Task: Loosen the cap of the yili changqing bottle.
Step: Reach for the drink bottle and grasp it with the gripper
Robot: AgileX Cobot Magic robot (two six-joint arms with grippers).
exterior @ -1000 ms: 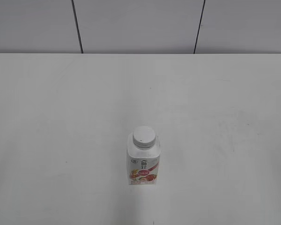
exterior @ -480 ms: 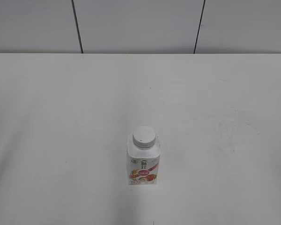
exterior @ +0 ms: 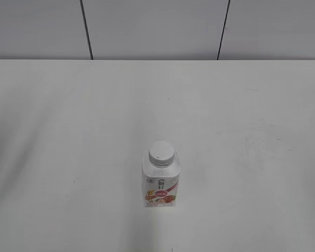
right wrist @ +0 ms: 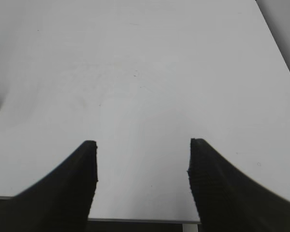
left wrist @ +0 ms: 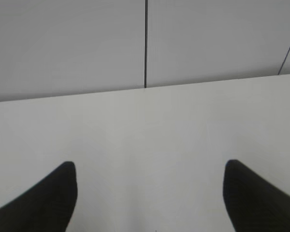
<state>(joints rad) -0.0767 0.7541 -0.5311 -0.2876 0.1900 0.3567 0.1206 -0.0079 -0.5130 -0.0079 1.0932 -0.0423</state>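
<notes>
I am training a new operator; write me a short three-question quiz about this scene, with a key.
1. True or false: the round white ribbed plastic cap sits on the squat white plastic bottle with the pink-banded label.
2. The bottle is: A) lying down, B) upright, C) tilted.
3. Fill in: the left end effector and the right end effector both have jaws that are ____, with only the white table between them.

Key: 1 true; 2 B; 3 open.
</notes>
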